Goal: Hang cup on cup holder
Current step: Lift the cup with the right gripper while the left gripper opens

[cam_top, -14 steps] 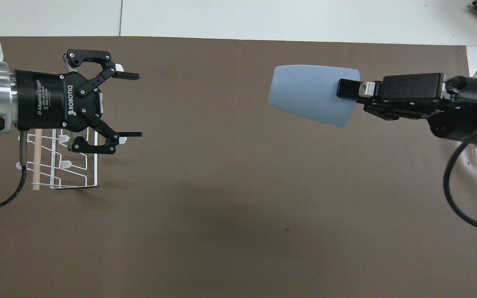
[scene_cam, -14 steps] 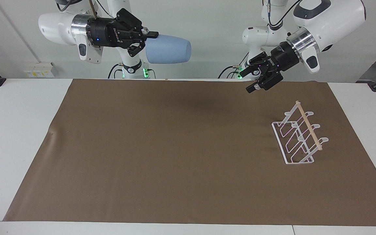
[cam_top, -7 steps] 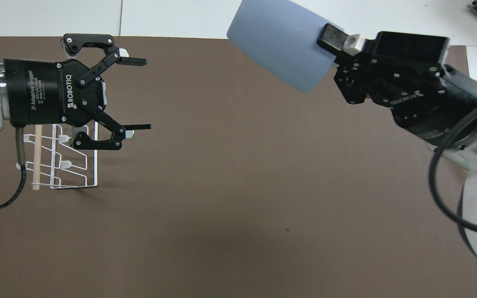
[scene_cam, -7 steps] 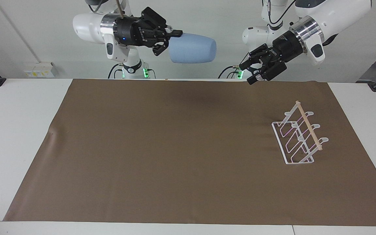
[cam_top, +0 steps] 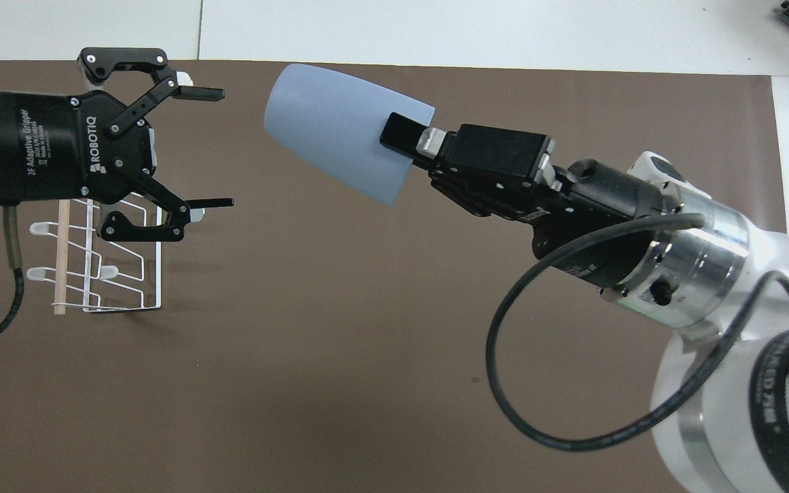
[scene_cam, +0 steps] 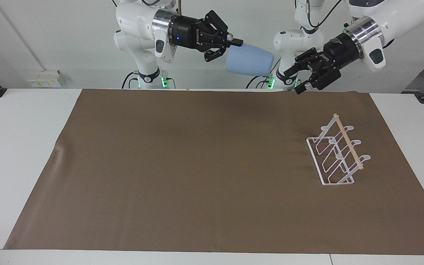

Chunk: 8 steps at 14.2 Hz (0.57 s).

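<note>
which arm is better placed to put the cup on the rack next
Probably the left. Its open gripper hangs by the rack, and the right gripper holds the cup out toward it, bottom first, as if for a handover.

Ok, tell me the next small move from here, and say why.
Probably carry the cup a little closer to the left gripper. The right gripper pinches the cup by its rim, base pointing at the open left gripper, with a gap between them. The cup holder stands at the left arm's end.

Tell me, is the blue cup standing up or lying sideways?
Sideways: the right gripper holds the cup by its rim in the air.
</note>
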### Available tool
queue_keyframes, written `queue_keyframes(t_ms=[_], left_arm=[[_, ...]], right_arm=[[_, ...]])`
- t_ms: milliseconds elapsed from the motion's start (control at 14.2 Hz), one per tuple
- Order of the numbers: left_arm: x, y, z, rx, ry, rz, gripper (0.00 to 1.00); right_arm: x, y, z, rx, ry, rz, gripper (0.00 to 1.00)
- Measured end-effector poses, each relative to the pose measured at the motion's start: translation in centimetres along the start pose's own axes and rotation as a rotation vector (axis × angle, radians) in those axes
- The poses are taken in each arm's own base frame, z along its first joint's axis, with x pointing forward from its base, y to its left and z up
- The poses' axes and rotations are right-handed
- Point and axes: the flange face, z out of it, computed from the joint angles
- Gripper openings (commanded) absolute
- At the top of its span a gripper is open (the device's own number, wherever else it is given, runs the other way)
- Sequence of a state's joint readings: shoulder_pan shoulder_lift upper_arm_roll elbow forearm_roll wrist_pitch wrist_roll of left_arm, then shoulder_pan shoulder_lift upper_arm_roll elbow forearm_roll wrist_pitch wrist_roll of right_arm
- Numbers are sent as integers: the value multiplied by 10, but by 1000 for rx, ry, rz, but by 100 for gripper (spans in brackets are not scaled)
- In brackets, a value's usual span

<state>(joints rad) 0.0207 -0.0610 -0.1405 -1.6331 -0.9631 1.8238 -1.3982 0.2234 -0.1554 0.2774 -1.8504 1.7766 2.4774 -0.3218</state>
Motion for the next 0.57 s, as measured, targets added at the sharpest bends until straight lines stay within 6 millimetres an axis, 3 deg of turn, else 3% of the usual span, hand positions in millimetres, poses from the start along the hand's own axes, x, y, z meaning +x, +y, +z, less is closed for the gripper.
queue_keyframes(t_ms=[212,565], left_arm=[[1,3,-13,-20,-28,57,100],[-23,2,-7,-19,-67,190,100]], right_arm=[[-15,-7,15,-16,-5,-26,0],[-25,-16,28,-11,-7,-12,0]])
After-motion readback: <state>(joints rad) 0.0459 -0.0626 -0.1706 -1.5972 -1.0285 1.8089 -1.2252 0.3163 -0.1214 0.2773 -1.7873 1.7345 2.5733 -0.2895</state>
